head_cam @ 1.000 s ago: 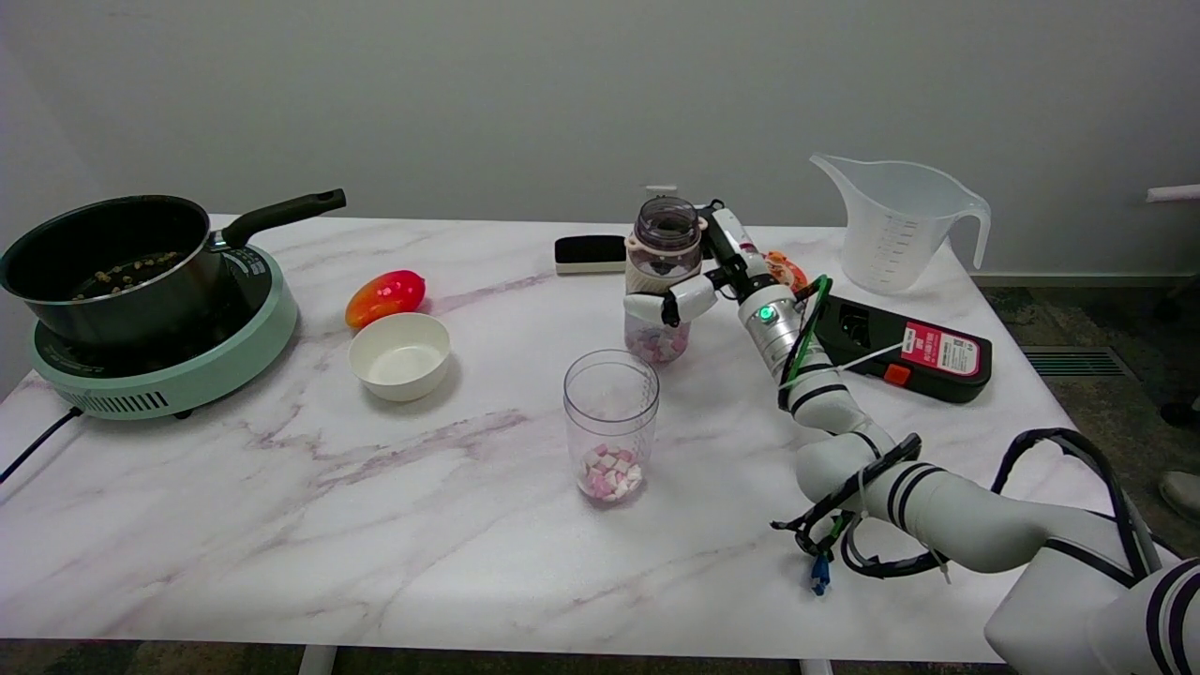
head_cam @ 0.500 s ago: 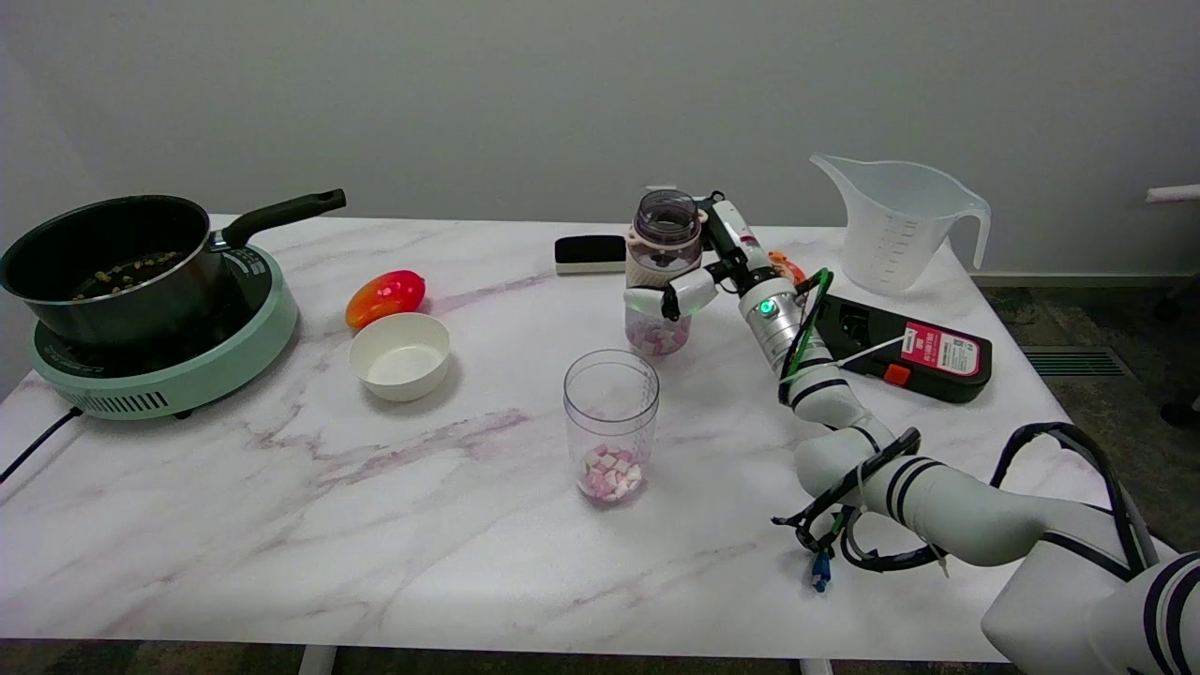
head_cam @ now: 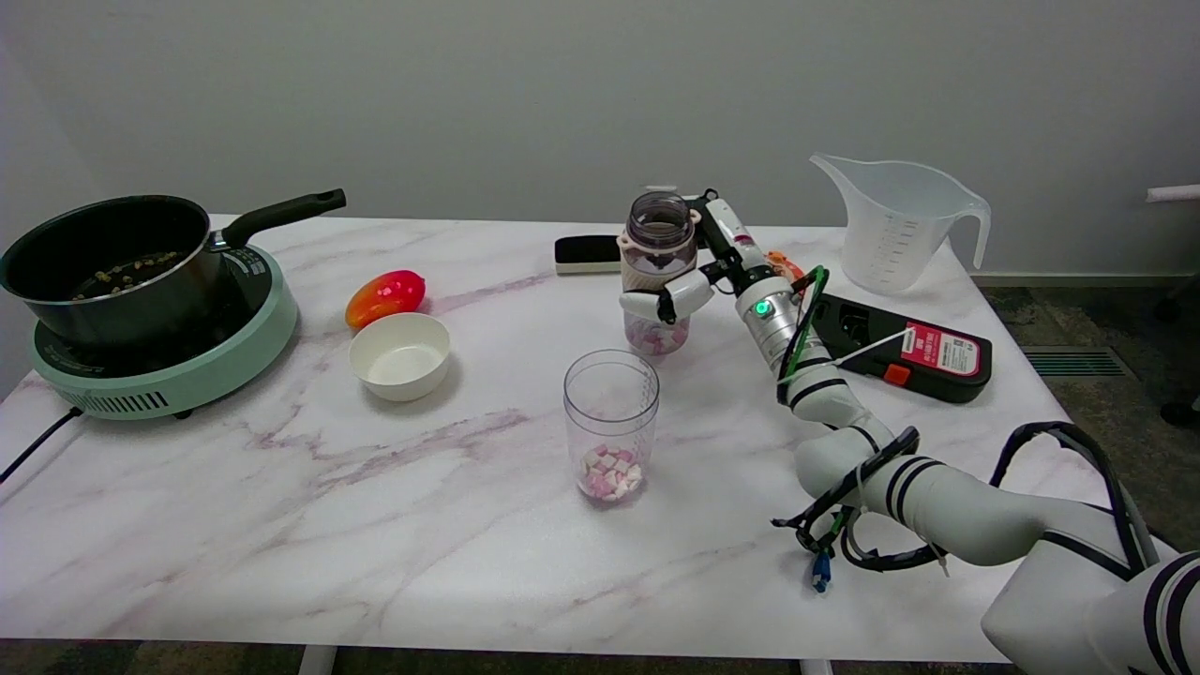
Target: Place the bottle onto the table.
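One bottle stands upright, long axis vertical, its open mouth up, pink and white pieces in its bottom. It sits toward the far middle of the table; whether its base touches the marble is hard to tell. The right hand grips its middle, fingers wrapped around it. Nearer stands one clear cup with similar pieces. One measuring jug is far right, one white bowl left.

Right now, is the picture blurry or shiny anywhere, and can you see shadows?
In the head view, everything looks sharp: the bottle in the right hand, the clear cup. Lighting is soft and even; only faint shadows sit beside the white bowl and cup. No strong glare on the marble table.
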